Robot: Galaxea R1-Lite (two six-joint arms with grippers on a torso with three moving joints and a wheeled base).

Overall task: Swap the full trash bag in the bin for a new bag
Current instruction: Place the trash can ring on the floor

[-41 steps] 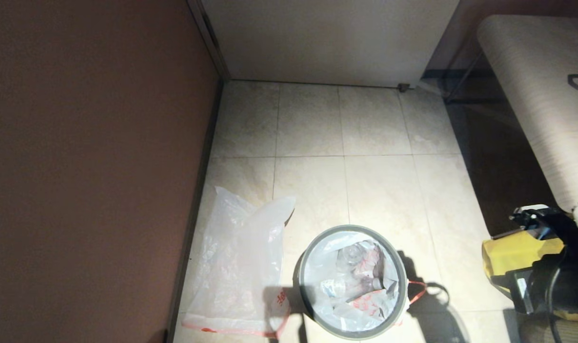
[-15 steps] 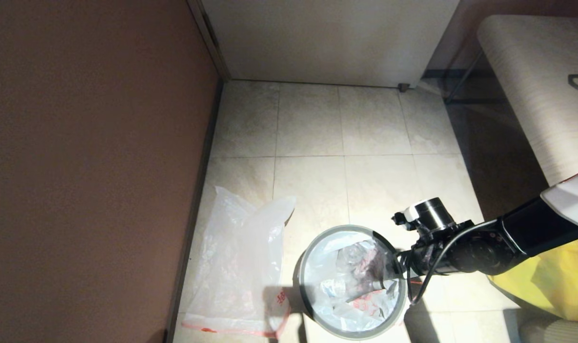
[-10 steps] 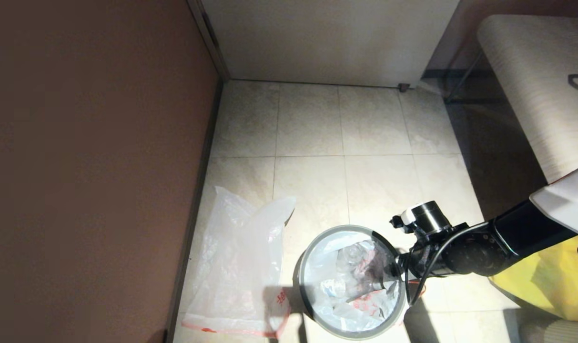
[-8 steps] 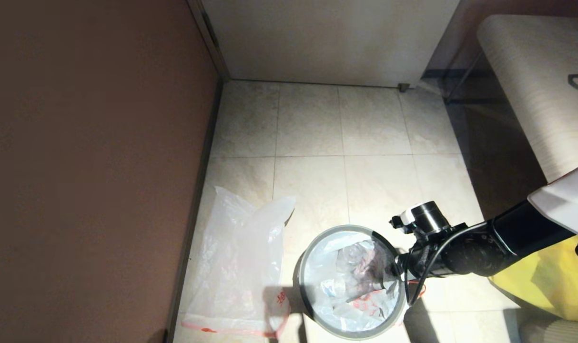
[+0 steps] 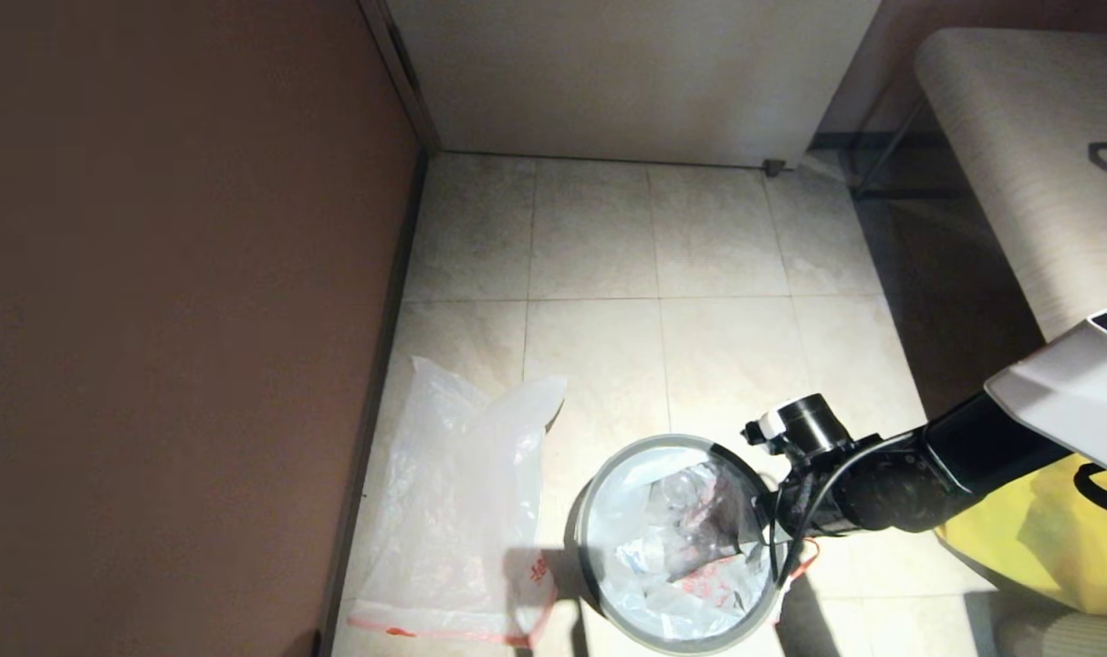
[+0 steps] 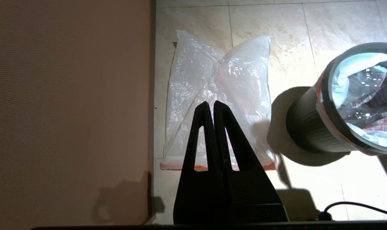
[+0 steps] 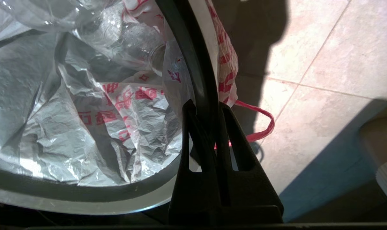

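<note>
The bin (image 5: 644, 444) stands on the tiled floor near me, a black round wastebasket with a grey hoop (image 7: 193, 57) as its rim. Inside it sits the full trash bag (image 5: 681, 557), white with red print, holding clear bottles. A red drawstring loop (image 7: 263, 123) hangs outside the rim. My right gripper (image 5: 767, 520) is at the bin's right edge, shut on the hoop, with one finger inside the rim and one outside. The new bag (image 5: 462, 511) lies flat on the floor left of the bin. My left gripper (image 6: 210, 103) hangs shut and empty above the new bag (image 6: 219, 83).
A brown wall (image 5: 170, 319) runs along the left, close to the new bag. A white panel (image 5: 626, 73) closes the far side. At the right are a pale bench (image 5: 1028, 182) and a big yellow bag (image 5: 1046, 538) under my right arm.
My right gripper has closed from wide open onto the bin's rim. The bin has shifted slightly toward me. The left gripper has stayed shut and still.
</note>
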